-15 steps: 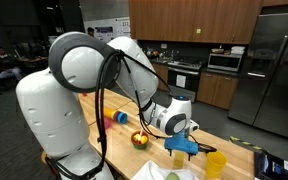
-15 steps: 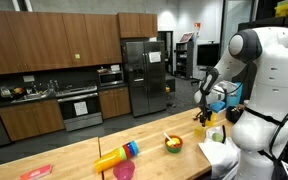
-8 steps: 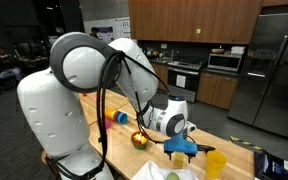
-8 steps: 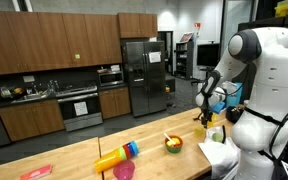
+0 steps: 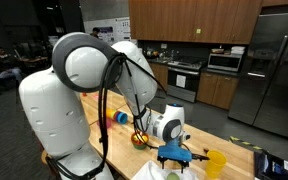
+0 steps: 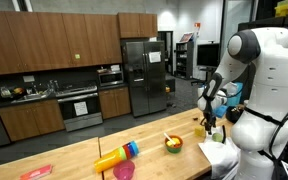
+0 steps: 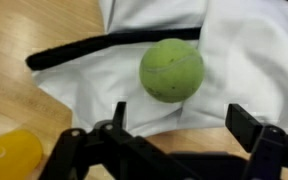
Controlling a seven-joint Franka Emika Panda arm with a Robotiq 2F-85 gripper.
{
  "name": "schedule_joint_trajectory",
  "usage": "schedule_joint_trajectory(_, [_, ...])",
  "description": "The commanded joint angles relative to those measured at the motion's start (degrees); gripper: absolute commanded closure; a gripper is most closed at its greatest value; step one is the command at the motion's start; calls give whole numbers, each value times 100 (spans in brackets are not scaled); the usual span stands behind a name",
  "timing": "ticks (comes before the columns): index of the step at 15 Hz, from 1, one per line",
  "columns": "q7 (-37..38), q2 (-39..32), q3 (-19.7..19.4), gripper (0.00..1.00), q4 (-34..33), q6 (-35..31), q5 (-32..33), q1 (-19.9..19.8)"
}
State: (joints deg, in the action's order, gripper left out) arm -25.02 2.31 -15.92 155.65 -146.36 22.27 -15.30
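The wooden counter (image 7: 24, 30) is the biggest thing under me, and everything I can place, I place against the white cloth (image 7: 249, 55) crumpled on it at the end near my own base. The cloth lies in loose folds rather than flat, which I judge is why a round thing can sit on it without rolling off. My claw (image 7: 179, 125) hangs just above the cloth, pointing down, its two black fingers (image 7: 119, 112) spread as wide as they go and gripping nothing; both exterior views show it low over that end of the counter (image 5: 177, 155) (image 6: 210, 128). Well away from the cloth, further along the counter, lies a stack of yellow and blue cups (image 6: 117, 156) on its side. Nearer the cloth stands a bowl (image 6: 172, 143) with something yellow in it. A yellow cup (image 7: 9, 160) sits just off the cloth's edge on bare wood, upright as far as I can tell in an exterior view (image 5: 216, 163). On the cloth itself rests the green tennis ball (image 7: 171, 70), cradled in a shallow dip, apart from my fingers and ahead of the gap between them. Just beyond the ball a thin black strap (image 7: 94, 48) runs across the cloth, lying slack.
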Motion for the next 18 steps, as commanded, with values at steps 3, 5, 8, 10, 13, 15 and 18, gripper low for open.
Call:
schedule_joint_trajectory(3, [-64,-177,18,0,75,450,-581,13])
schedule_joint_trajectory(5, [-184,-230,24,0,133,389,-723,18])
schedule_joint_trajectory(8, [105,-293,75,0,109,324,-619,52])
schedule_joint_trajectory(10, [314,-302,112,0,66,371,-477,68])
schedule_joint_trajectory(13, [769,-267,128,0,18,488,-144,60])
schedule_joint_trajectory(15, [1140,-214,102,0,3,559,159,35])
schedule_joint_trajectory(18, [1775,-51,14,0,60,619,744,-45])
